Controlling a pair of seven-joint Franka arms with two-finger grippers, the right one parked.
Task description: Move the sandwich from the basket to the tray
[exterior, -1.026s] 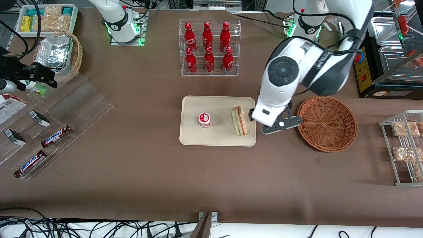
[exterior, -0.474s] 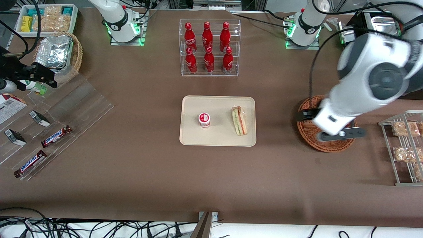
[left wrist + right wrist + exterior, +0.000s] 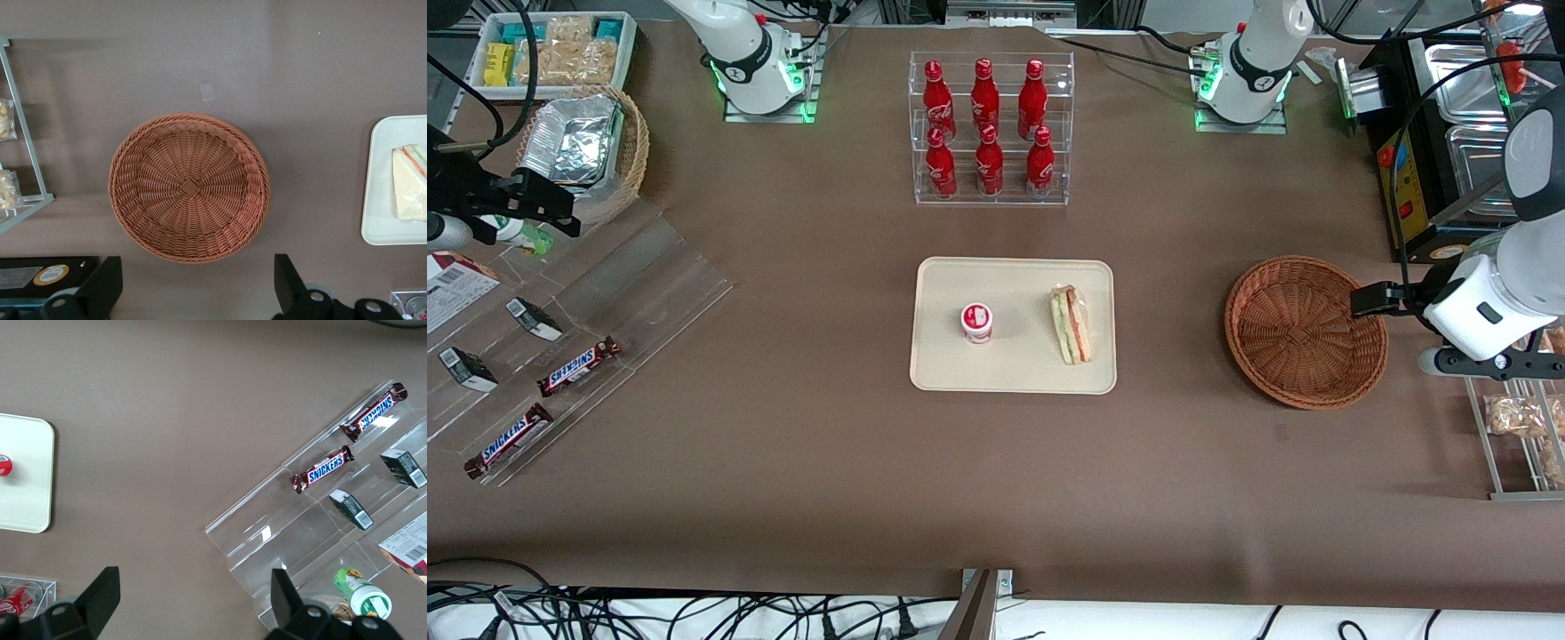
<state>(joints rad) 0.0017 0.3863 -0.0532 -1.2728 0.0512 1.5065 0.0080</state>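
Sandwich [image 3: 1073, 324]: lies on the tray [image 3: 1014, 378], at the end nearer the basket, close along that short rim but inside it. Long side runs parallel to that rim.
Tray: flat on the surface [image 3: 996, 480], mid-table. A small red-lidded cup [image 3: 976, 322] stands on it, apart from the sandwich, with bare tray between them.
Basket [image 3: 1305, 332]: nothing in it; weave visible to the centre in the wrist view [image 3: 189, 187]. Sits toward the working arm's end, well apart from the tray, bare surface between.
Gripper [image 3: 1489, 360]: hangs beside the basket at the working arm's end, over the far edge of a wire rack [image 3: 1516, 400] of bagged snacks. Fingers [image 3: 100, 288] spread wide, holding nothing.
Bottle rack [image 3: 990, 129]: clear stand of red bottles, farther from the front camera than the tray, with a strip of surface between.
Open room: broad bare surface nearer the front camera than tray and basket.
Parked arm's end: clear stepped shelf [image 3: 560, 329] with candy bars, well apart from the tray.
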